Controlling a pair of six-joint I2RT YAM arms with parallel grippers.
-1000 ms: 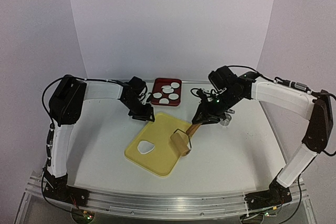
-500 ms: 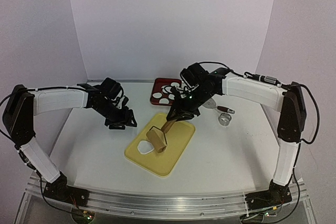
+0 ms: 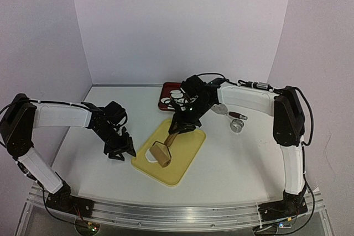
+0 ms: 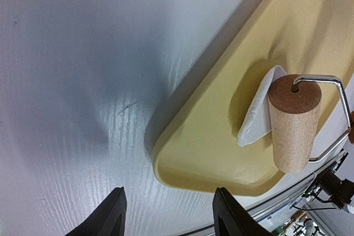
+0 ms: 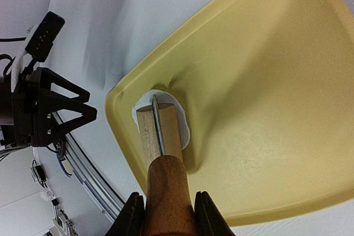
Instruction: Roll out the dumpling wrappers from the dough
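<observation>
Gripping the roller (image 5: pixel 171 134) by its wooden handle, right claw (image 5: pixel 166 214) is clamped shut. Dough (image 4: pixel 254 120) lies flattened under the drum on yellow board (image 5: pixel 265 81), just ahead of that claw. Left claw (image 4: pixel 168 205) part-open, empty, beside board corner.

A yellow board (image 3: pixel 187 146) is set cornerwise on the white table (image 3: pixel 243 158). A wooden roller (image 3: pixel 161 153) is rested on the board's near left part, with its wire frame and wooden handle raised toward the far right. A red tray (image 3: pixel 164 101) is placed just beyond the board's far corner. A metal ring (image 3: pixel 237 126) and a small dark-handled tool (image 3: pixel 237 115) are laid near each other, right of the board.
</observation>
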